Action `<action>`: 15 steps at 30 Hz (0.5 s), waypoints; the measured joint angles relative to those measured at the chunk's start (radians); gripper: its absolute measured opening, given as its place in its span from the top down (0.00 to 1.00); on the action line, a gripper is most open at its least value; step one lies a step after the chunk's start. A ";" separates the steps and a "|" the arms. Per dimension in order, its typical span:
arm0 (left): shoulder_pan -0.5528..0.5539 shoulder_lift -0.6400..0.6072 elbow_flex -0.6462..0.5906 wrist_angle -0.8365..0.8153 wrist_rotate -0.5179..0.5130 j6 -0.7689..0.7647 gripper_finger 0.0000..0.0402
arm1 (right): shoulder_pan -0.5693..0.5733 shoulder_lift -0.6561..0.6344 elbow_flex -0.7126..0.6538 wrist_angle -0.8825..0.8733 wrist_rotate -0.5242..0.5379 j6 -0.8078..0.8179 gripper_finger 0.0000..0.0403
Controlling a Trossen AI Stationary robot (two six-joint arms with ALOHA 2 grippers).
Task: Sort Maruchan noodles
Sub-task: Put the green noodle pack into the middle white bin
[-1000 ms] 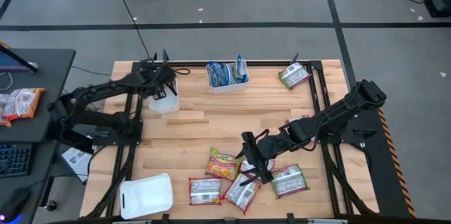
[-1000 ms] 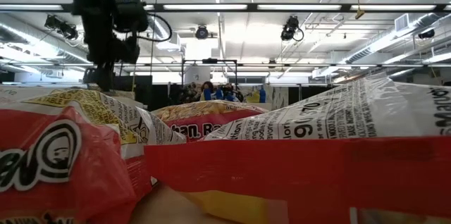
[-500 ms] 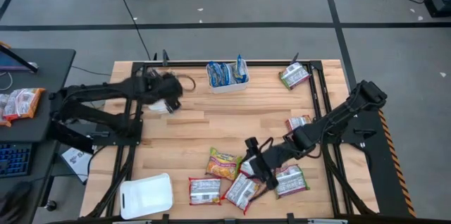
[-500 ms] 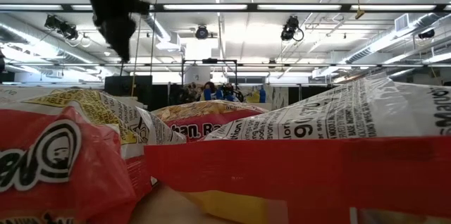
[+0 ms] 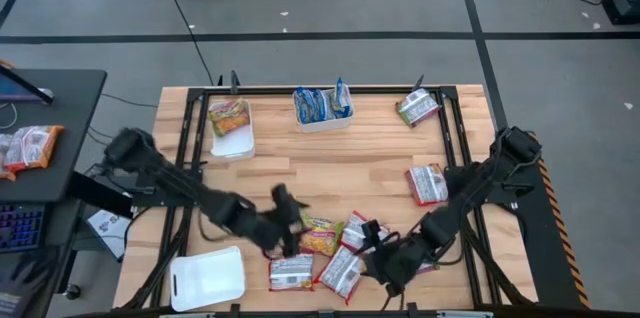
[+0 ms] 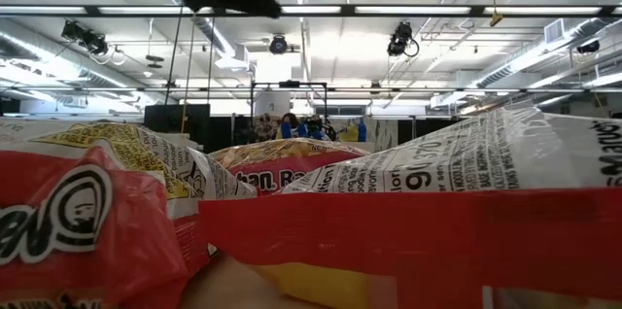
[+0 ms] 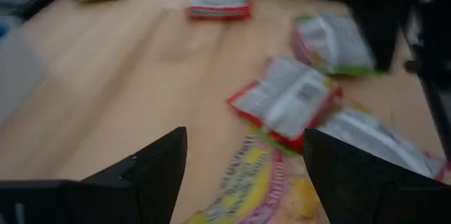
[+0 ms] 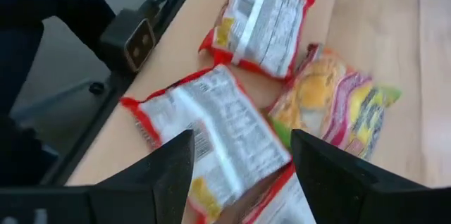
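You had bright, even ceiling strip lights point(image 6: 292, 10), soft shadows; both wrist views were motion-blurred, near packets point(image 6: 418, 212) unfocused.

Your wooden table point(image 5: 330, 173) carries three white trays: one at eleven o'clock point(image 5: 234, 143) holding an orange-yellow packet point(image 5: 229, 115), one at twelve point(image 5: 322, 118) with blue packets point(image 5: 318, 104), and one empty at seven point(image 5: 208, 278). A green-edged packet point(image 5: 418, 108) lies at one o'clock, a red packet point(image 5: 427, 184) at three, and a cluster of packets point(image 5: 318, 253) sits at six.
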 joint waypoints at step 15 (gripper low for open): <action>0.347 0.293 0.153 -0.051 0.711 0.179 0.29 | 0.079 -0.029 0.000 -0.250 -0.081 0.342 0.36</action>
